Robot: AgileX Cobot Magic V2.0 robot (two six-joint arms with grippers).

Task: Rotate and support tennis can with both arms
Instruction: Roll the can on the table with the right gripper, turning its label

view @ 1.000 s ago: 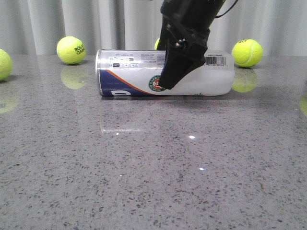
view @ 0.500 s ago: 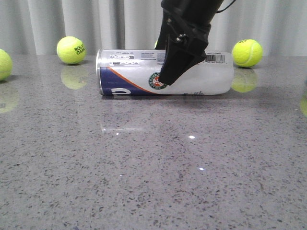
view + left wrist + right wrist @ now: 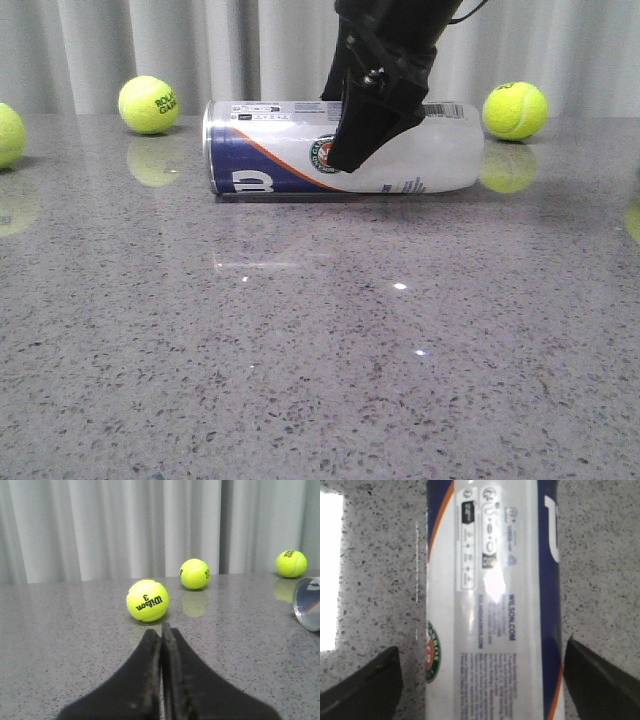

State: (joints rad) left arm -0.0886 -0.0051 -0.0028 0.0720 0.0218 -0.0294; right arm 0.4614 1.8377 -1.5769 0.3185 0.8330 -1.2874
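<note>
One can, two grippers, three balls each in two views.
The front view holds a single tennis can (image 3: 280, 150), one black right gripper (image 3: 345, 160) at upper centre, and three tennis balls: left edge (image 3: 5, 134), upper left (image 3: 148, 104), upper right (image 3: 514, 110). The left wrist view shows one left gripper (image 3: 161, 630) and three tennis balls: centre (image 3: 147, 600), above centre (image 3: 194, 573), upper right (image 3: 291, 563). Whether these are the same three cannot be told.

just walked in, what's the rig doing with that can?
The tennis can lies on its side on the table. The right gripper hangs over its middle, open, fingers on either side, one against the can. The left gripper is shut, off to one side near loose tennis balls, not supporting the can.
</note>
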